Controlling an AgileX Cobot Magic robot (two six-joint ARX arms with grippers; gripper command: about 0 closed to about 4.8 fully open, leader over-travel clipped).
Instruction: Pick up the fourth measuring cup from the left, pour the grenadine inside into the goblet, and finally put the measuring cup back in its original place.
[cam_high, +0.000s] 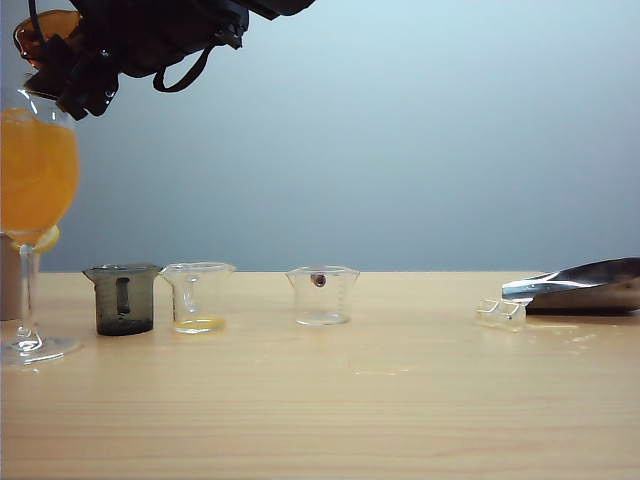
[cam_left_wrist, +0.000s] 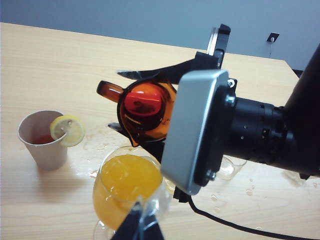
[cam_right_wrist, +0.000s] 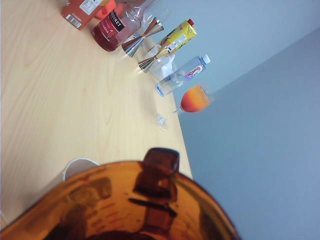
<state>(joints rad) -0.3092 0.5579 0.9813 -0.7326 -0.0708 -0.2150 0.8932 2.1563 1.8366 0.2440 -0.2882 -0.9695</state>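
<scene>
The fourth measuring cup (cam_left_wrist: 145, 107), tipped on its side, sits clamped in the right gripper (cam_left_wrist: 150, 105) above the goblet (cam_left_wrist: 127, 187) of orange liquid at the worktop's left edge. The left gripper (cam_left_wrist: 141, 227) hangs near the goblet; it is shut and empty.

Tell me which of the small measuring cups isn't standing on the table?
The amber-red translucent plastic cup: the right gripper holds it tilted above the orange-filled goblet, while the smoky grey cup and two clear ones stand on the wood.

The right hand (cam_left_wrist: 145, 107) holds the fourth measuring cup (cam_left_wrist: 145, 105) above the goblet (cam_left_wrist: 127, 187), left of three cups (cam_high: 200, 297).
</scene>
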